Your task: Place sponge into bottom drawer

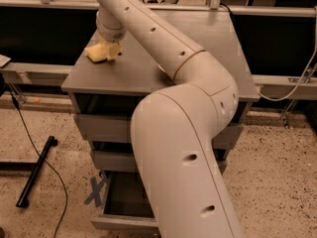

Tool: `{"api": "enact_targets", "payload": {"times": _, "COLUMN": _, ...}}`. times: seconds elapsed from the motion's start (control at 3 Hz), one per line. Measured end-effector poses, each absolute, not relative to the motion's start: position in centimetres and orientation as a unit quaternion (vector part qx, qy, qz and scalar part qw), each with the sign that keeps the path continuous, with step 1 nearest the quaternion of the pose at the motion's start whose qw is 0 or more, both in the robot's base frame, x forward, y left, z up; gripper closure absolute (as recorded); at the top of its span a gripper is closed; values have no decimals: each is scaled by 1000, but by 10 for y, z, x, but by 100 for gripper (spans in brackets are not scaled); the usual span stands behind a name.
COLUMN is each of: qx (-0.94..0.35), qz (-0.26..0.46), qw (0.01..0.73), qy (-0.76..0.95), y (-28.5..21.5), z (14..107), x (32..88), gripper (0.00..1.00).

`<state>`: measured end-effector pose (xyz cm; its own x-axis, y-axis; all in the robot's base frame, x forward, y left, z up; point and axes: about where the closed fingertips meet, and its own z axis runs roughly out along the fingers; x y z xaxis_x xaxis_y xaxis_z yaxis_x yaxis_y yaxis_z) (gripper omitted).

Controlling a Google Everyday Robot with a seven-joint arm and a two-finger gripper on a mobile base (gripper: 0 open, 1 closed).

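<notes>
One sponge (pixel 96 53), one gripper (pixel 112 49), one arm (pixel 183 148), one grey cabinet (pixel 138 76) with three drawers. Sponge on the cabinet top, at the back left corner, pale yellow. Long axis roughly left-right in the camera view, slightly tilted, right end touching the gripper, left end pointing toward the cabinet's left edge. Gripper down at the sponge's right end, just above the top surface; grasping or released: cannot tell. Bottom drawer (pixel 124 223) pulled out toward the camera, well below the sponge; visible part of its inside dark, right part hidden behind the arm. Two upper drawers pushed in further than the bottom one. On the speckled floor left of the cabinet: one blue tape cross (pixel 94 191), one black bar (pixel 35 171), one thin black cable (pixel 29 138).
</notes>
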<state>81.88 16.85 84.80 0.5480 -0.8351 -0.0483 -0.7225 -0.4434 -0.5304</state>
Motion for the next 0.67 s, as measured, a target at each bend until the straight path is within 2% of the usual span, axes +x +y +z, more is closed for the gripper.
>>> {"api": "enact_targets", "payload": {"times": 0.67, "qx": -841, "qz": -109, "qw": 252, "qy": 466, "y": 167, "z": 847, "x": 818, "gripper": 98}}
